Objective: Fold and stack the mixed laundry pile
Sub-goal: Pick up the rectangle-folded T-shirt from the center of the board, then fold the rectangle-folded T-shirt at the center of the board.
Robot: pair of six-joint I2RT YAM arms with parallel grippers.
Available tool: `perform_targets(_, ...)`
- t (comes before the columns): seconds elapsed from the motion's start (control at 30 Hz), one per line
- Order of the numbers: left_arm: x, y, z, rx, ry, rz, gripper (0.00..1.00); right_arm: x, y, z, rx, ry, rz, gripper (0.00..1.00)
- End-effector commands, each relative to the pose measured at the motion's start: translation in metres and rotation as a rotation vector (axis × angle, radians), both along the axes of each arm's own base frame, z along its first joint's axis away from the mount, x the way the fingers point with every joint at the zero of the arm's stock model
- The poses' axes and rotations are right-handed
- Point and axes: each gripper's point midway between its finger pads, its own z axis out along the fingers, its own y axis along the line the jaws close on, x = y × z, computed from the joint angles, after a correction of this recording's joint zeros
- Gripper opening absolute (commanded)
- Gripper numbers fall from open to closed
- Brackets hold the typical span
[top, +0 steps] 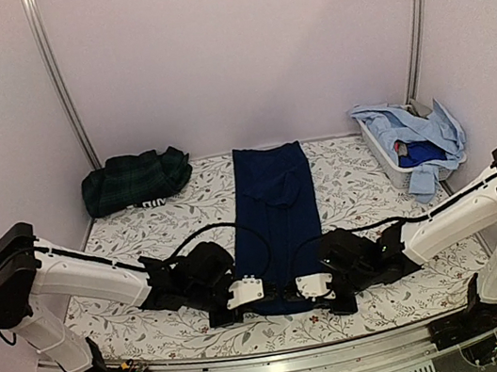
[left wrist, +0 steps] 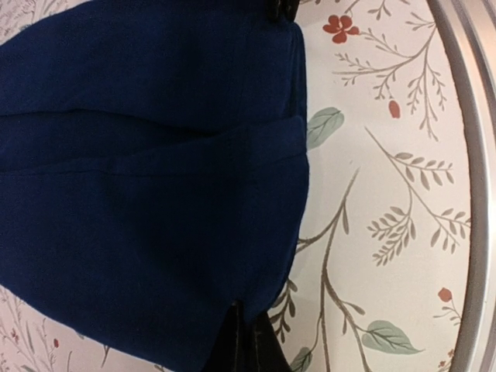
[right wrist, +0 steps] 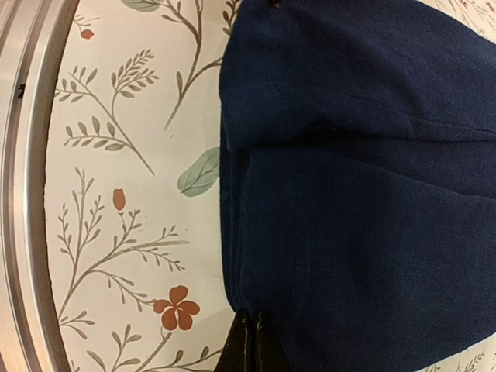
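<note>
A navy blue T-shirt lies folded into a long narrow strip down the middle of the table, and its near hem shows in both wrist views. My left gripper is shut on the hem's near left part. My right gripper is shut on the hem's near right part, pinching layered fabric. The two grippers face each other at the shirt's near end. A dark green plaid piece lies bunched at the back left. Light blue shirts spill over a basket at the back right.
A white basket stands at the back right against the wall, with a bright blue cloth inside. The floral sheet covers the table. A metal rail runs along the near edge, close to both grippers.
</note>
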Motion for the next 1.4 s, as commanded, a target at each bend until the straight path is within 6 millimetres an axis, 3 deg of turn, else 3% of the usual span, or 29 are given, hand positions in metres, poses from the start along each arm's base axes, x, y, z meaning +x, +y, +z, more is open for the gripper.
perform_targets(0.0,0.0,-0.003,0.006,-0.023,-0.008,0.005,0.0,-0.001,-0.028,-0.022,-0.144,0.04,-0.074,0.0)
perform_targets(0.17,0.005,-0.009,0.018,-0.054,-0.031,0.019,0.0,0.007,-0.02,-0.001,-0.089,-0.001,-0.094,0.0)
perform_targets(0.4,0.013,-0.017,0.038,-0.109,-0.069,0.03,0.0,0.035,-0.011,0.037,0.002,-0.105,-0.14,0.0)
perform_targets(0.63,0.041,-0.02,0.057,-0.174,-0.102,0.105,0.0,0.067,-0.01,0.061,0.061,-0.163,-0.19,0.0)
perform_targets(0.83,0.095,-0.021,0.072,-0.222,-0.181,0.191,0.0,0.098,-0.012,0.076,0.099,-0.21,-0.233,0.0)
perform_targets(1.03,0.144,-0.025,0.078,-0.255,-0.22,0.229,0.0,0.147,-0.015,0.086,0.131,-0.255,-0.311,0.0)
perform_targets(1.37,0.22,-0.033,0.065,-0.209,-0.3,0.258,0.0,0.232,-0.005,0.091,0.152,-0.314,-0.378,0.0)
